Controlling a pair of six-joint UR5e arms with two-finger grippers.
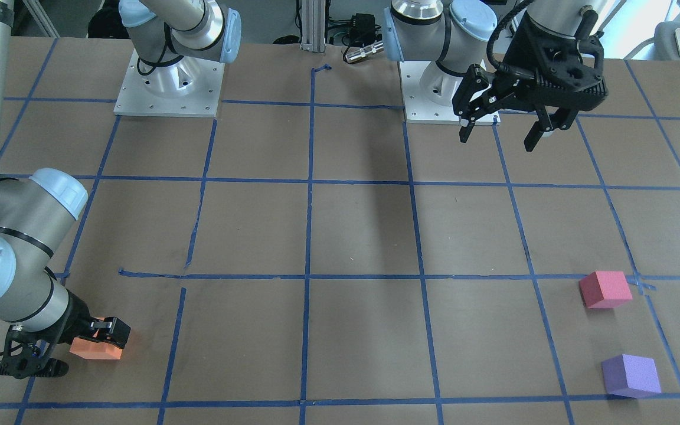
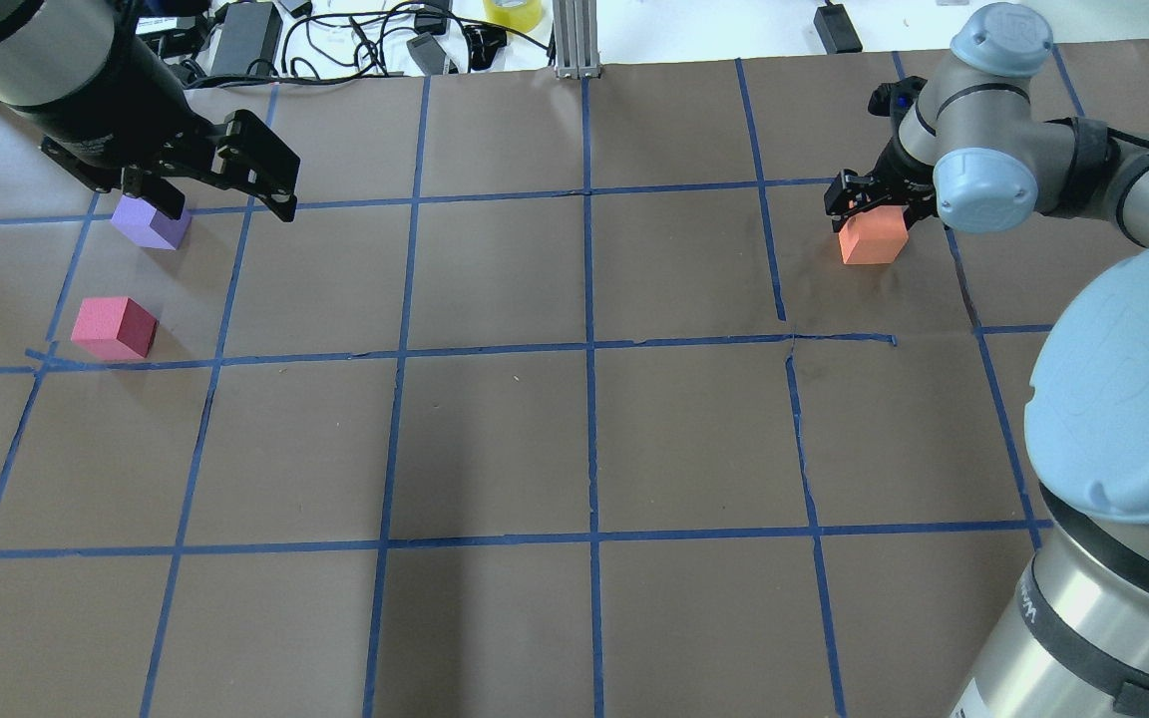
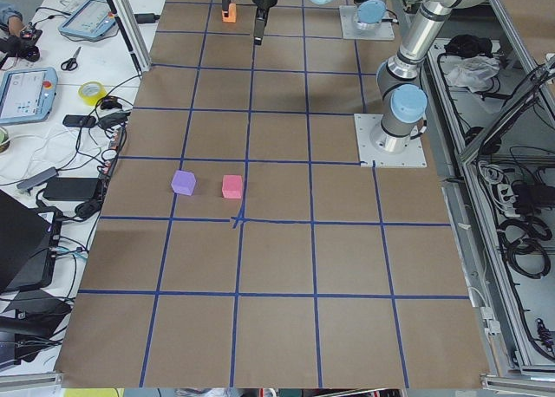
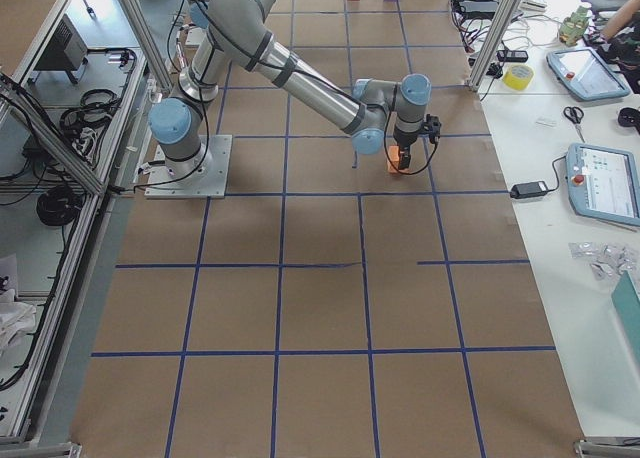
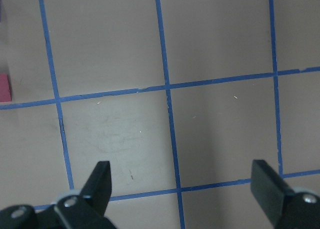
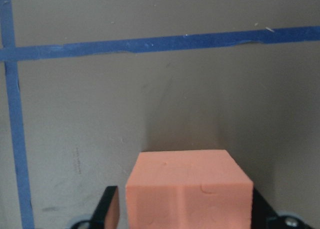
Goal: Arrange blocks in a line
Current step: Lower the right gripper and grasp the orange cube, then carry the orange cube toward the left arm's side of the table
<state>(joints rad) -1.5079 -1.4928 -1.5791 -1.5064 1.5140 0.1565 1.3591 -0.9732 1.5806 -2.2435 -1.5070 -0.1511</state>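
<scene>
The orange block (image 2: 874, 237) is at the far right of the table, between the fingers of my right gripper (image 2: 876, 211). The right wrist view shows the orange block (image 6: 187, 189) filling the gap, with a finger (image 6: 111, 209) on each side. The purple block (image 2: 151, 221) and the pinkish-red block (image 2: 115, 327) sit on the table at the far left, one behind the other, a small gap apart. My left gripper (image 2: 230, 209) hangs open and empty above the table, well back from the purple block, toward the arm bases. In the left wrist view only a sliver of the pinkish-red block (image 5: 4, 88) shows.
Brown paper covers the table (image 2: 584, 449), with a grid of blue tape lines. The arm bases (image 1: 169, 82) stand at the robot's side. Cables and a tape roll (image 2: 512, 12) lie beyond the far edge.
</scene>
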